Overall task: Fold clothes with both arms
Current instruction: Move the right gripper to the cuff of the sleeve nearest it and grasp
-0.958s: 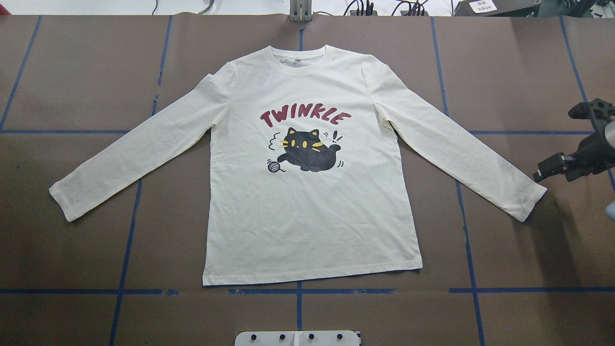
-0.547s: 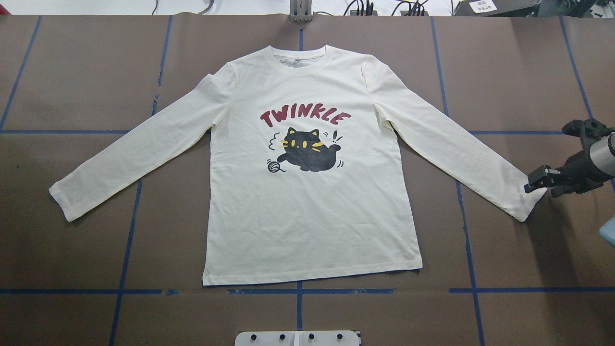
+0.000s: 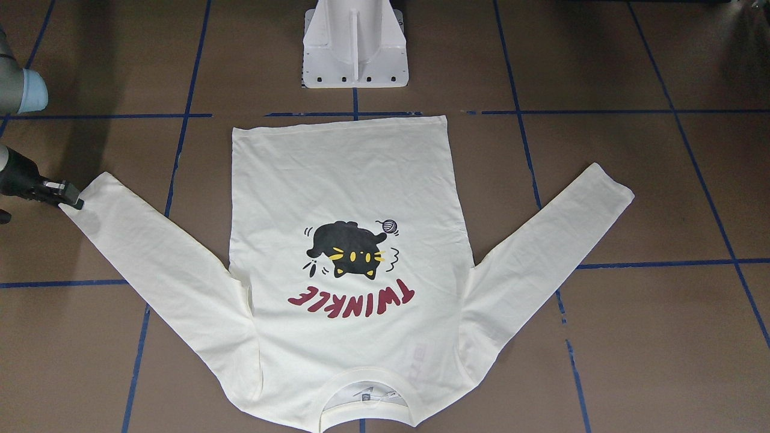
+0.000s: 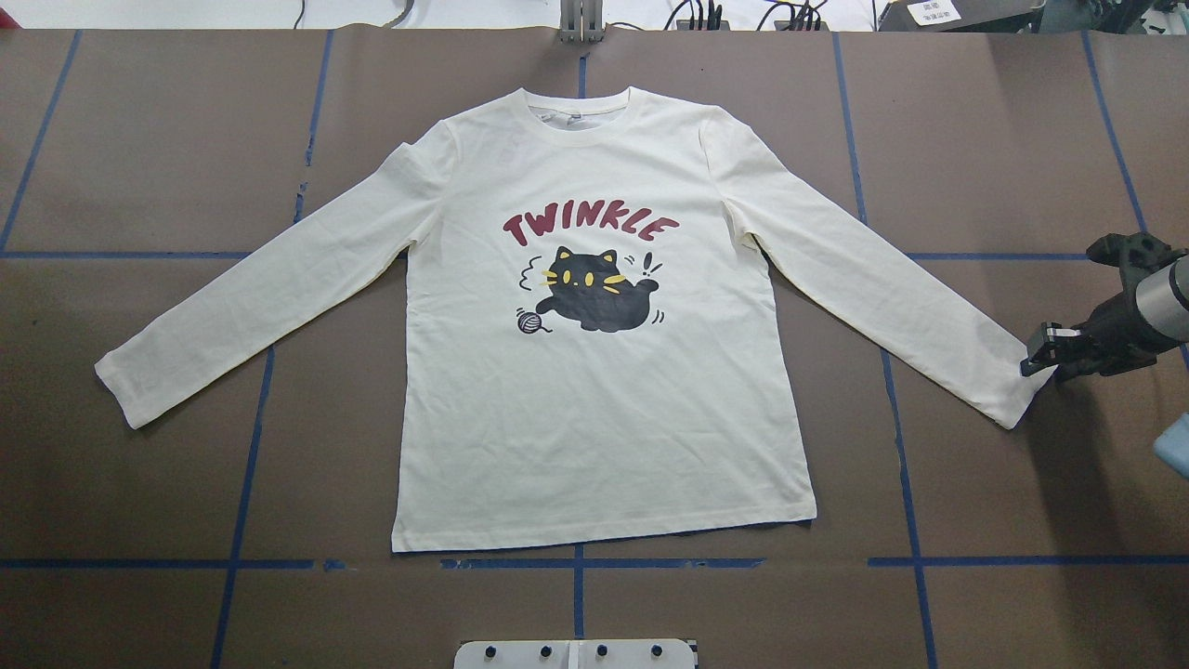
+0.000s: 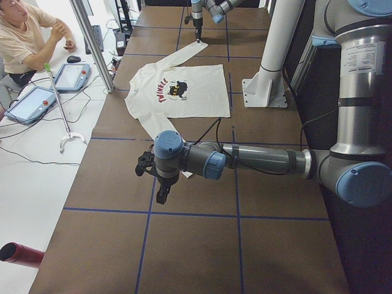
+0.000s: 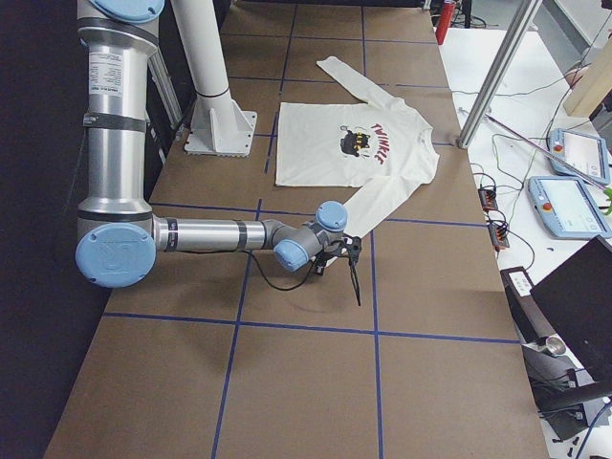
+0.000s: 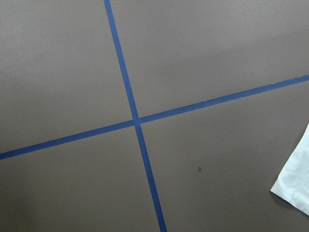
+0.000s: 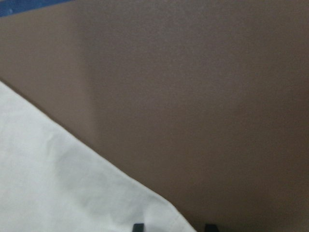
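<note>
The clothes, a cream long-sleeved shirt with a black cat and "TWINKLE", lie flat and print up on the brown table, sleeves spread. My right gripper sits at the end of the right sleeve cuff, also seen in the front-facing view. In the right wrist view its fingertips stand apart, open, with the cuff corner between them. My left gripper hangs over bare table just past the left cuff. Whether the left gripper is open or shut I cannot tell.
The white pedestal base stands at the robot's edge of the table. Blue tape lines cross the brown surface. A person sits beyond the far edge by two tablets and a metal post.
My right gripper has come down from just above the right sleeve cuff to it. The shirt has not moved.
</note>
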Tool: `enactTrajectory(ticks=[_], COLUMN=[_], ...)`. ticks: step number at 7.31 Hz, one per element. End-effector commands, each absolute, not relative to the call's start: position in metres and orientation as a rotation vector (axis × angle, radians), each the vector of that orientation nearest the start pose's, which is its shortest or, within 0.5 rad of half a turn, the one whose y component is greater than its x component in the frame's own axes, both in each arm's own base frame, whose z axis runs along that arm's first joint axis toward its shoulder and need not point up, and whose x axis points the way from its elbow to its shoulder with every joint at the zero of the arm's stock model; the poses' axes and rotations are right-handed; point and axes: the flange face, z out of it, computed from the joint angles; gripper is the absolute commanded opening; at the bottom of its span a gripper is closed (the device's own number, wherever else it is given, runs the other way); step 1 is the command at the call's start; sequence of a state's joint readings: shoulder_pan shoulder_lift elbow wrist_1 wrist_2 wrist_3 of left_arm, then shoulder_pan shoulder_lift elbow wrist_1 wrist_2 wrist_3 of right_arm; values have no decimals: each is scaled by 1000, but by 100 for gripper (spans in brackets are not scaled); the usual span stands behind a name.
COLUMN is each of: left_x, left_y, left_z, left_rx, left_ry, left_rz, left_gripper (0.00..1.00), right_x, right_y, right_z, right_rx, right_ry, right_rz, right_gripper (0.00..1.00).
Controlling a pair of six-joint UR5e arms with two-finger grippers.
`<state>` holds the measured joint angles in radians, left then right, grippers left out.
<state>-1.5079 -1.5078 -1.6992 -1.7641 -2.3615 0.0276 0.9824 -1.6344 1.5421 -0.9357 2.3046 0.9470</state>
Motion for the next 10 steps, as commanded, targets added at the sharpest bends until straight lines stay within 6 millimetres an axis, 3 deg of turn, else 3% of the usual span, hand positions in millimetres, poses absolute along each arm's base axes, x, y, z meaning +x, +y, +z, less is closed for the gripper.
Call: enactTrajectory(ticks=[1,6,7,9,10], left_x=[-32,-32,-32,-32,-31], left_y=[-482,-482,-482,-485,-485], left_z=[604,604,604,598,597], left_rx=[231,230,231,265,272], left_ry=[790,792,792,791,802], left_rz=[189,188,189,202,204], left_gripper=[100,100,100,100,100], right_x=[-216,-218,-237,-298,-321], right_y=[-443,-452,-482,-560,-584], right_z=[625,552,497,342,263], right_rx=[-112,-66,-58,-101,-89], right_ry=[-889,-976,-1011,-1003,-984], right_rz=[123,147,186,259,272], right_gripper=[0,0,0,0,0])
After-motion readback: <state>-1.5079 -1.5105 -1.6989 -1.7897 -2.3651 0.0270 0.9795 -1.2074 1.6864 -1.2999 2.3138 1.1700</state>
